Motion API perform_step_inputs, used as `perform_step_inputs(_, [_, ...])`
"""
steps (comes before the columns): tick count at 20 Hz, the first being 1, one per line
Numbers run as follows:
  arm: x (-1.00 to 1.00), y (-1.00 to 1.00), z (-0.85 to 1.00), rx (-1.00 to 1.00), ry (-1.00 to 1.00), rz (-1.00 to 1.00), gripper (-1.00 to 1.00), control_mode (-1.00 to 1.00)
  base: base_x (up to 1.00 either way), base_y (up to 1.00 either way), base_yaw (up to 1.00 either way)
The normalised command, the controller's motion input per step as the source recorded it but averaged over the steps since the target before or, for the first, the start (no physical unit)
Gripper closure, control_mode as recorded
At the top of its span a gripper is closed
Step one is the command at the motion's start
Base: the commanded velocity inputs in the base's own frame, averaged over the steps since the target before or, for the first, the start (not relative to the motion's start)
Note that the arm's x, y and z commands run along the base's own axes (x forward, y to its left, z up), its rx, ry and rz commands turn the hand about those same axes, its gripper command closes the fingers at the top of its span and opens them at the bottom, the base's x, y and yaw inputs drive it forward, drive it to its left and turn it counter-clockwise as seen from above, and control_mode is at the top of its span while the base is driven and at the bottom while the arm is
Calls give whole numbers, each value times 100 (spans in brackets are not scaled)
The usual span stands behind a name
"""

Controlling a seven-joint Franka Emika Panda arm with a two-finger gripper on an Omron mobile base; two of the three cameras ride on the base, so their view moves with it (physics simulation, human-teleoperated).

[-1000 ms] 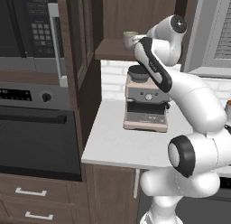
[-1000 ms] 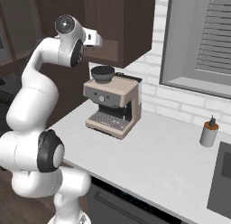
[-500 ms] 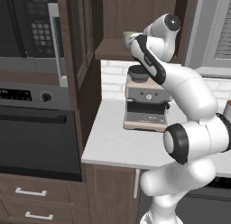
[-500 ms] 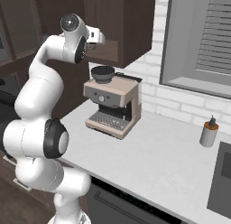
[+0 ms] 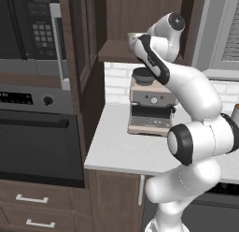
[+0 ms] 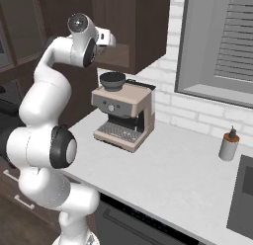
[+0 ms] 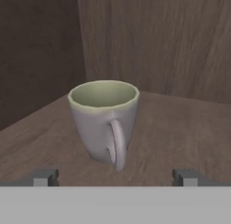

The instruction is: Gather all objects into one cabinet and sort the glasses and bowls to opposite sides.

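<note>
A pale cream mug (image 7: 104, 121) stands upright on the wooden shelf of an open niche (image 5: 116, 51), its handle turned toward the hand. My gripper (image 7: 115, 177) is open, its fingertips (image 7: 45, 177) spread wider than the mug and just short of it, touching nothing. From the left base view the mug (image 5: 132, 38) peeks out behind the arm. The wide black bean hopper sits on top of the coffee machine, also seen from the right. The other two mugs and the wide dark cabinet are out of view.
A beige coffee machine (image 6: 121, 118) stands on the white counter (image 6: 188, 175) under the niche. A wall oven and microwave column (image 5: 32, 86) lies to the left. By the window (image 6: 217, 46) stands a soap bottle (image 6: 229, 145) next to a sink edge.
The arm's lower links have swung and straightened while the hand stays at the niche by the mug. The mug has not moved.
</note>
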Motion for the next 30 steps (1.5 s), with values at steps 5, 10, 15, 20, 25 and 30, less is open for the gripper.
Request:
perform_step_inputs(5, [13,0,-3,-2,0,0,-100,-100,0,0,0])
perform_step_inputs(10, [15,0,-8,-2,0,1,-100,-100,0,0,0])
perform_step_inputs(15, [11,0,0,0,0,2,-100,-100,0,0,0])
perform_step_inputs(20, [3,0,0,0,-1,4,-100,-100,0,0,0])
perform_step_inputs(25, [4,0,0,0,0,3,-100,-100,0,0,0])
perform_step_inputs(30, [2,0,-5,0,-2,3,-100,-100,0,0,0])
